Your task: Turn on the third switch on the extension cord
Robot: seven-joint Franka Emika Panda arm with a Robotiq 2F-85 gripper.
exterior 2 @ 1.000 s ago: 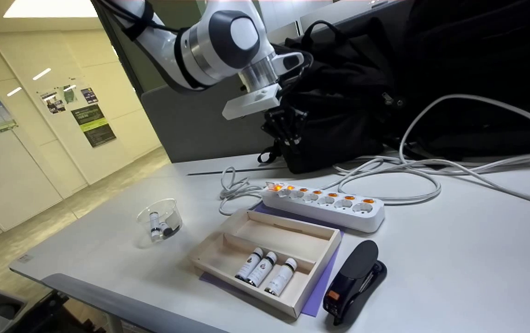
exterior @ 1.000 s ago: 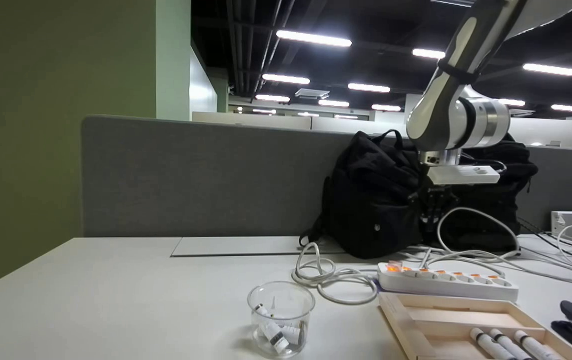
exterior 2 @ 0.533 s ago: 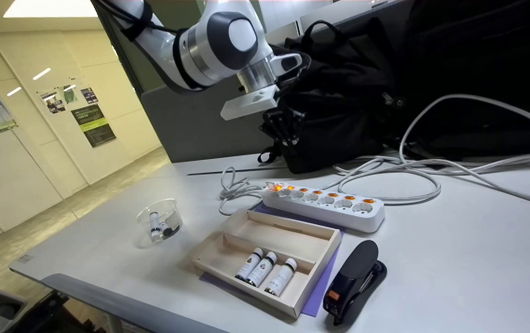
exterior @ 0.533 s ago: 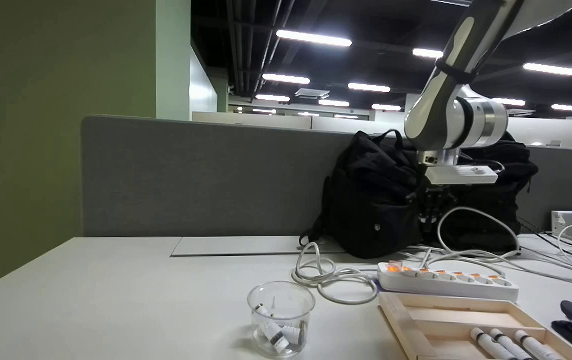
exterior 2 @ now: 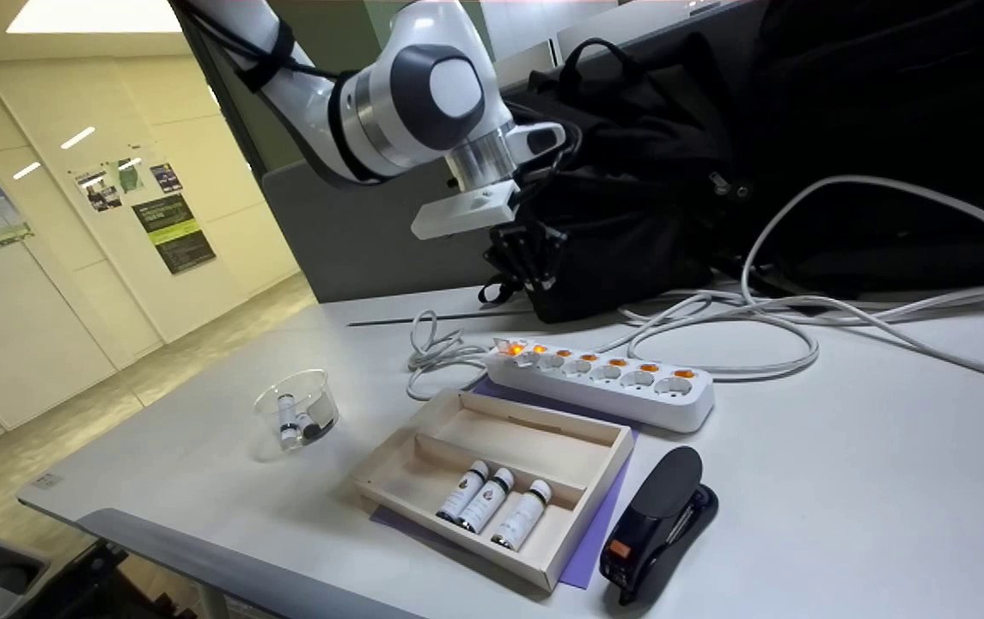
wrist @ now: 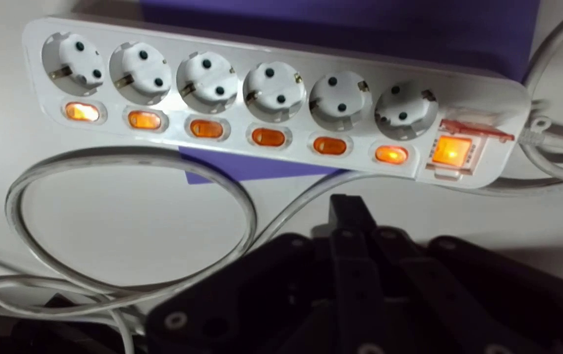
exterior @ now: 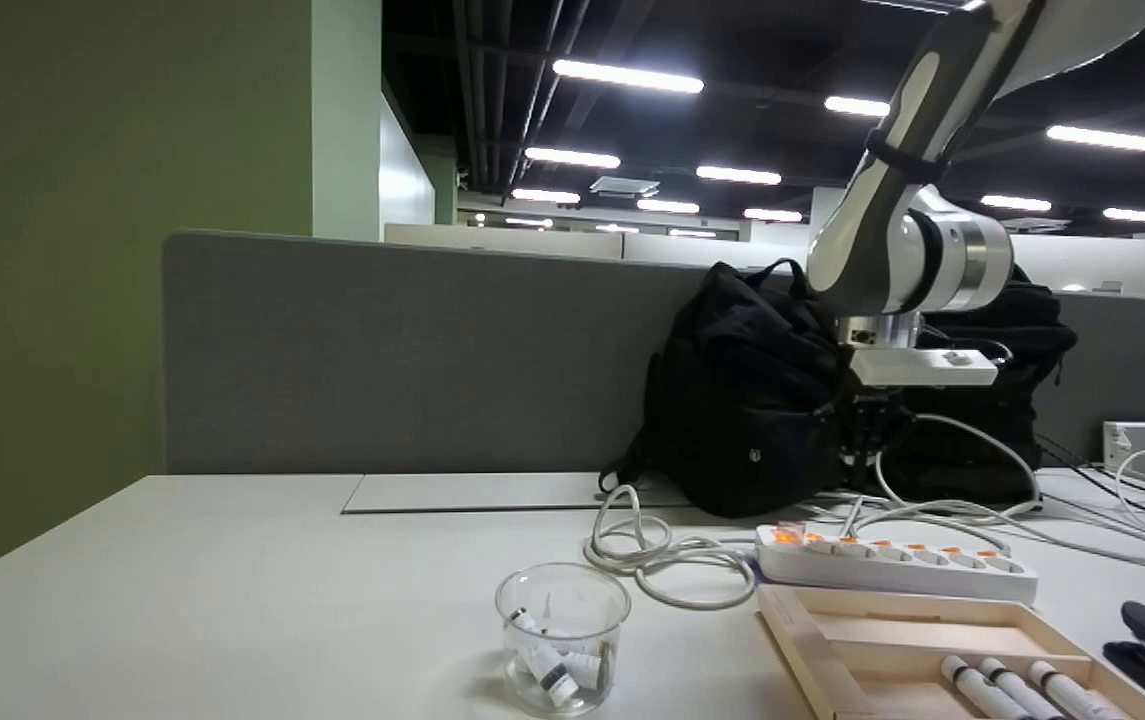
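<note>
Wrist view has us looking down on the extension cord (wrist: 275, 93), which lies partly over a purple sheet (wrist: 340, 24) on the surface (exterior 2: 870, 481). Its big switch (wrist: 452, 151) glows orange, as does the small switch (wrist: 391, 154) nearest it; whether the bright end switch (wrist: 82, 111) is lit or only catching glare we cannot tell. The ones between look duller. Our tool (wrist: 350, 209) has its fingers together and is apart from the cord; in both exterior views it hangs above the surface, seen against a black backpack (exterior: 732, 420). Just beside the cord we see a wooden tray (exterior 2: 534, 430), three vials (exterior 2: 485, 500) lying in its compartment farther from the cord, with a black stapler (exterior 2: 662, 524) near and a clear cup (exterior: 514, 650) well apart.
</note>
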